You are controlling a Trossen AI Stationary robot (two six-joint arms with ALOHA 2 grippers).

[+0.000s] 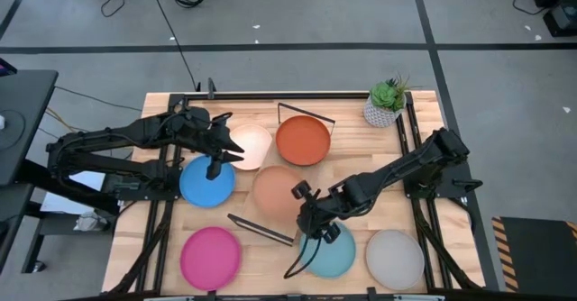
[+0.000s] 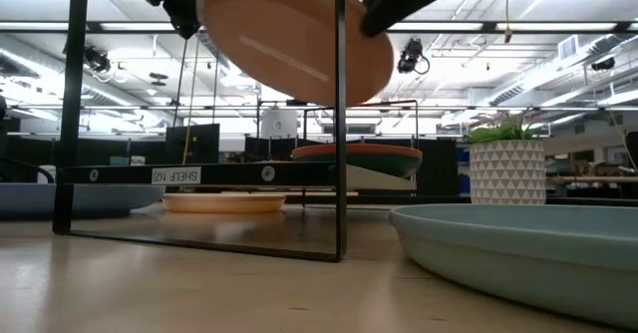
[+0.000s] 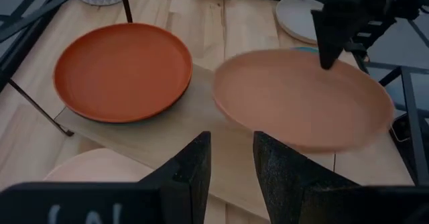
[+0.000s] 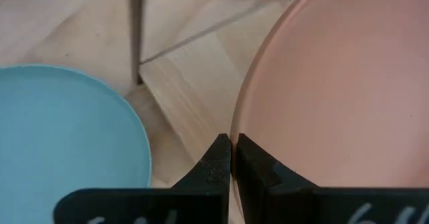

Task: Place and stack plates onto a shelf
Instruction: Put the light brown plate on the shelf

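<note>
— So, starting at the left of the high view, what do you see?

— Low on the left lies the pink plate (image 1: 210, 257); above it the blue plate (image 1: 206, 182), both flat on the bench (image 1: 162, 238). The left gripper (image 1: 215, 161) reaches in from the left edge and hangs over the blue plate's upper rim, beside the cream plate (image 1: 250, 147). In its wrist view the jaws stand slightly apart with nothing between them.

— And the middle?

— The shelf (image 1: 261, 213) runs on a slant from the upper centre towards the lower centre, a black wire frame (image 1: 305, 121) at its upper end and another at its lower end. The orange plate (image 1: 303, 140) sits at the upper end; in the low view a dark plate (image 2: 356, 161) shows directly beneath it (only its edge is visible). The terracotta plate (image 1: 278, 191) is over the shelf's middle, and the low view shows it tilted and lifted well clear of the board.

— Who holds it?

— The right gripper (image 1: 301, 194), coming from the right side; its jaws are clamped on that plate's rim, as its wrist view shows.

— And further right?

— The light blue plate (image 1: 331, 250) lies under the right arm, the grey plate (image 1: 394, 258) at lower right, and a potted plant (image 1: 387, 102) at upper right.
</note>
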